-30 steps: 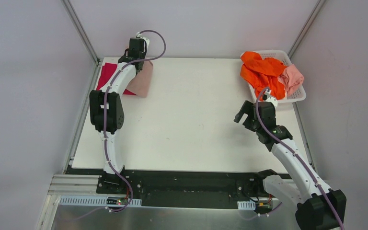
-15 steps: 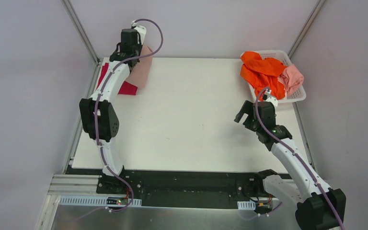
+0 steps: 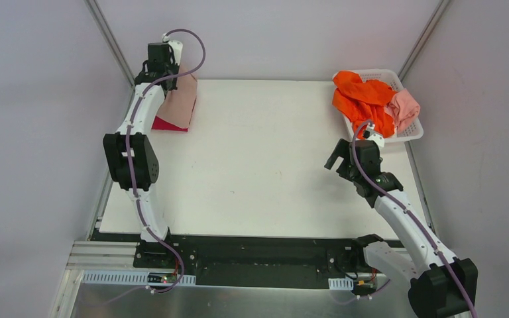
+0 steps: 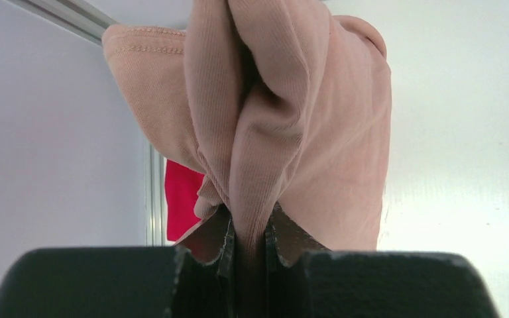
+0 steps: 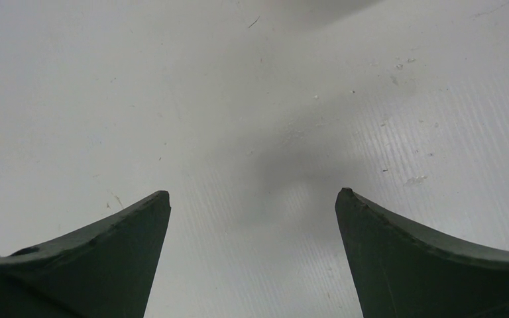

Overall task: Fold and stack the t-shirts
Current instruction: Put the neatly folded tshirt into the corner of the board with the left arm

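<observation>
Over the white table point(image 3: 272, 165), left end effector point(image 4: 248, 228) pinches ribbed dusty-pink t-shirt point(image 4: 305, 132).

White table point(image 3: 265, 165) — matte, lightly scuffed — is enclosed by pale lilac-grey walls point(image 3: 272, 33) on three sides. Aluminium posts point(image 3: 111, 40) are set at both back corners. A black base plate point(image 3: 265, 255) is fixed along the near edge; bare sheet metal point(image 3: 238, 301) is seen below it. Lighting is even, diffuse.
</observation>
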